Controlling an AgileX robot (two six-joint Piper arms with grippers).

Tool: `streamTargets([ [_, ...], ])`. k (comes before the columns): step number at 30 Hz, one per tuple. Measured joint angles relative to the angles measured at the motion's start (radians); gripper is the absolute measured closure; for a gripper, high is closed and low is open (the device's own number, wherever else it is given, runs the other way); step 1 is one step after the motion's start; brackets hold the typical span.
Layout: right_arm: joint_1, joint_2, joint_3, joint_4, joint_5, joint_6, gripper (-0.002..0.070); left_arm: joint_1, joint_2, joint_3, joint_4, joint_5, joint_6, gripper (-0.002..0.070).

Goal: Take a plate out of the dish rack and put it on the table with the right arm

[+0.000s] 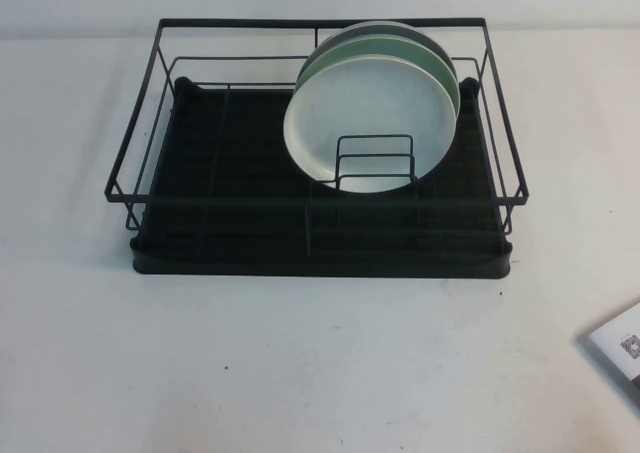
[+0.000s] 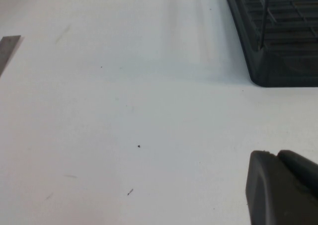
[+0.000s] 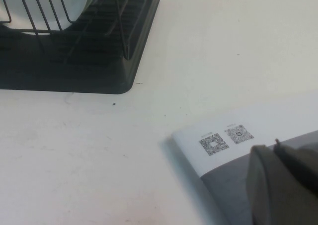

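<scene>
The white plate [image 1: 365, 123] stands on edge in the right half of the black wire dish rack [image 1: 320, 263], leaning on a green plate and a grey plate behind it, with the small wire divider [image 1: 375, 161] in front. Neither arm shows in the high view. In the right wrist view my right gripper [image 3: 274, 148] is shut and empty, low over the table [image 1: 300, 373] beside the rack's corner [image 3: 99, 71]; part of the plate [image 3: 49, 11] shows through the wires. In the left wrist view my left gripper [image 2: 276, 156] is shut and empty, over the table near the rack's other corner [image 2: 283, 61].
A white and grey card with QR codes [image 1: 622, 345] lies at the table's right front edge, under my right gripper in the right wrist view [image 3: 223, 138]. A grey strip [image 2: 7, 48] lies at the edge of the left wrist view.
</scene>
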Motion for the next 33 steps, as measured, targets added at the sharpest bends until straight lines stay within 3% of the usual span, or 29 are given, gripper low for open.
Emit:
streamTargets([
  [17,0.0,0.0,0.0,0.026,-0.005,0.002,0.0694,0.0,0.0,0.0,0.0,0.0,0.0,0.068],
  [26,0.0,0.0,0.0,0.547,-0.187,0.002,0.0694,0.0,0.0,0.0,0.0,0.0,0.0,0.068],
  [33,0.0,0.0,0.0,0.735,-0.224,-0.034,0.0694,0.0,0.0,0.0,0.0,0.0,0.0,0.068],
])
